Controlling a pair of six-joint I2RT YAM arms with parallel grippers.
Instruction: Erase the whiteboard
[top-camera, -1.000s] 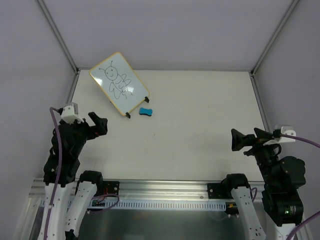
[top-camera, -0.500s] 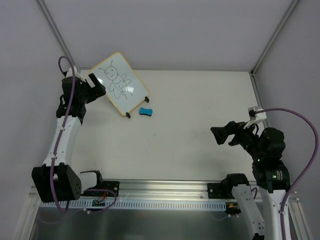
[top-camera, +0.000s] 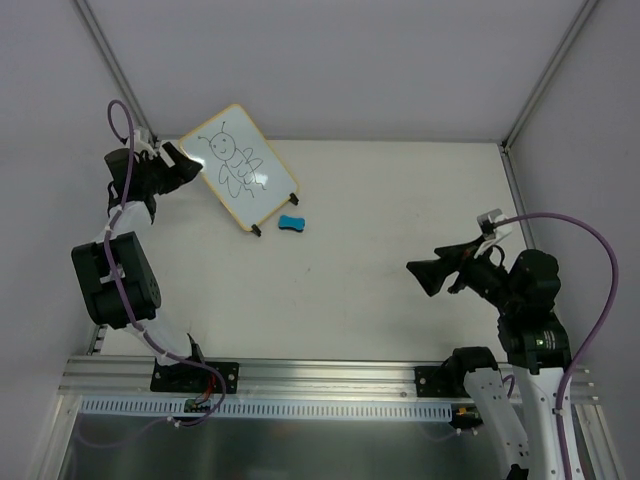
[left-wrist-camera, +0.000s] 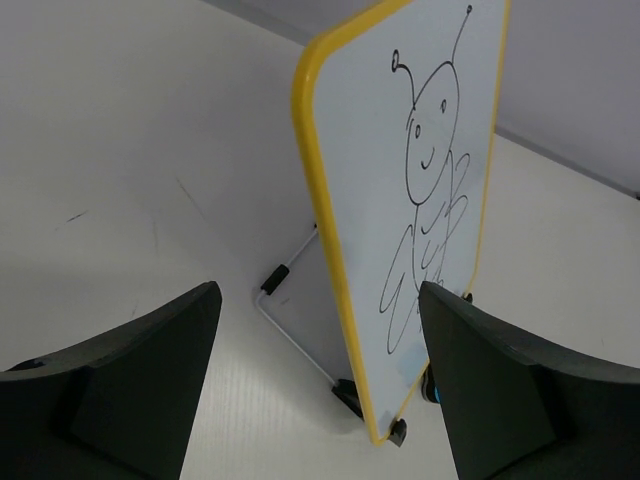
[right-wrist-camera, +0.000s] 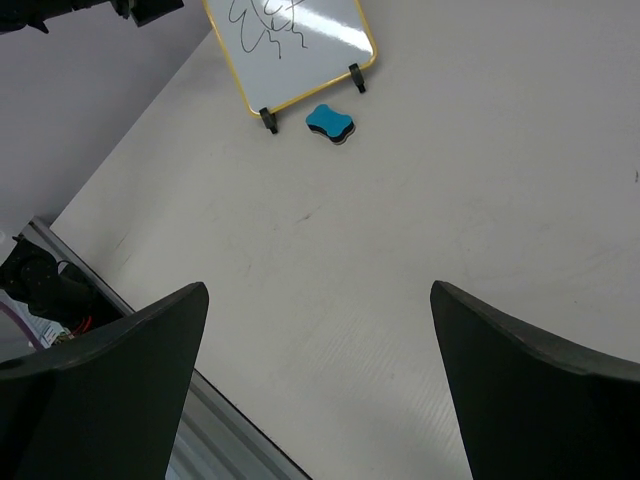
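Your left claw (top-camera: 172, 165) is at the far left of the white bench (top-camera: 400, 200), jaws apart, right up against the left edge of the small white rectangular whiteboard with a thin yellow frame (top-camera: 238, 165). From the left wrist view you can see that claw (left-wrist-camera: 318, 300) lined up on the whiteboard (left-wrist-camera: 430, 150) edge-on: the yellow rim sits in the gap between the two dark fingers (left-wrist-camera: 130, 390), and neither finger touches it. The whiteboard stands tilted back at the far left of the bench on small black feet (top-camera: 256, 230), with a thin white wire stand (left-wrist-camera: 290, 320) propping it from behind. Its face carries a black bug doodle (top-camera: 232, 160) with antennae, a smiling face and wings. Just right of the whiteboard's near corner, a small blue eraser block (top-camera: 291, 223) lies flat on the bench, apart from the frame. Your right claw (top-camera: 425, 275) hangs over the near right part of the bench, well apart from both things, jaws spread wide and holding nothing. Its wrist view looks between its jaws (right-wrist-camera: 320, 290) across bare bench toward the eraser (right-wrist-camera: 331, 124) and the whiteboard (right-wrist-camera: 290, 40).
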